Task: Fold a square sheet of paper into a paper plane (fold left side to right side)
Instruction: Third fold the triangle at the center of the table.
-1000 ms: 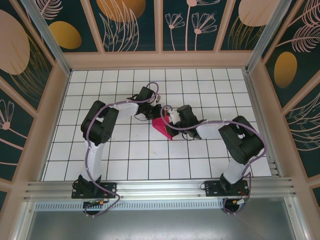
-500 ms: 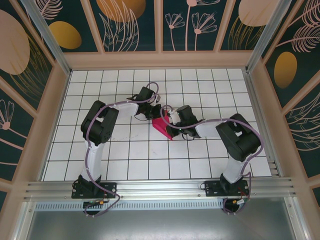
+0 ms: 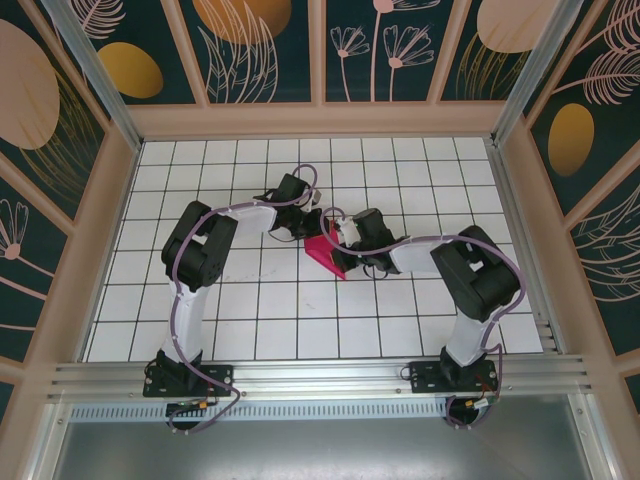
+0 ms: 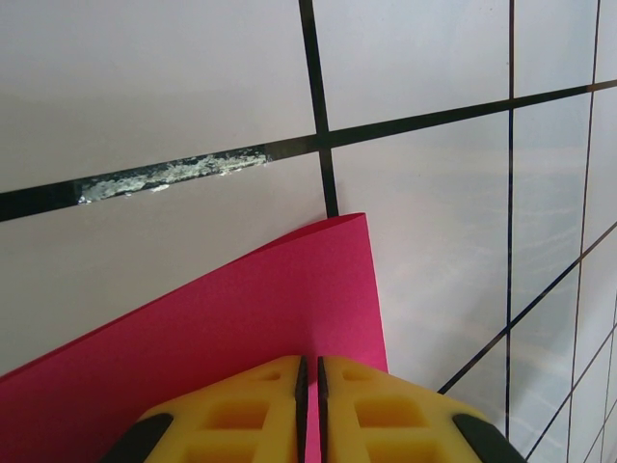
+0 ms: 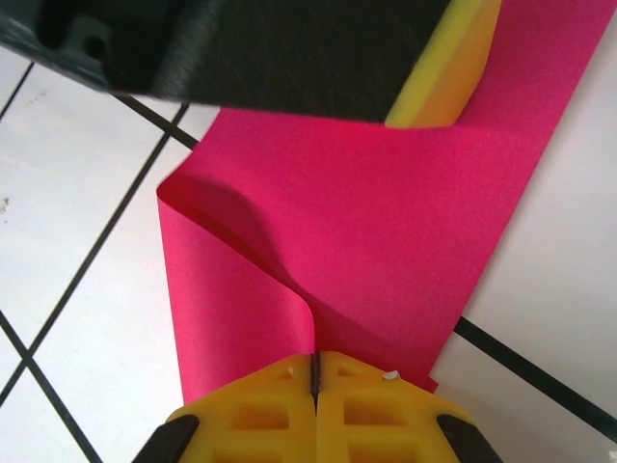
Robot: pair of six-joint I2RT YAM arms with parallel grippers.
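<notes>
Square sheet of paper [image 5: 366,222] pinched at right gripper [image 5: 315,371] tips, jaws closed on raised buckle. Just beyond, left gripper [image 4: 309,386] rests on paper, sheet bowed between them over tiled table [image 4: 193,77]. Since a second ago: right arm nudged toward left, paper hardly shifted. Fold likely midway, crease unpressed. Containers: none.

White tiled table [image 3: 260,320]; floral wall panels [image 3: 265,50]; scuffed grid line [image 4: 174,174].

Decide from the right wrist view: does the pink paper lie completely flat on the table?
No, the pink paper rises in a rounded bend just ahead of the yellow fingers.
</notes>
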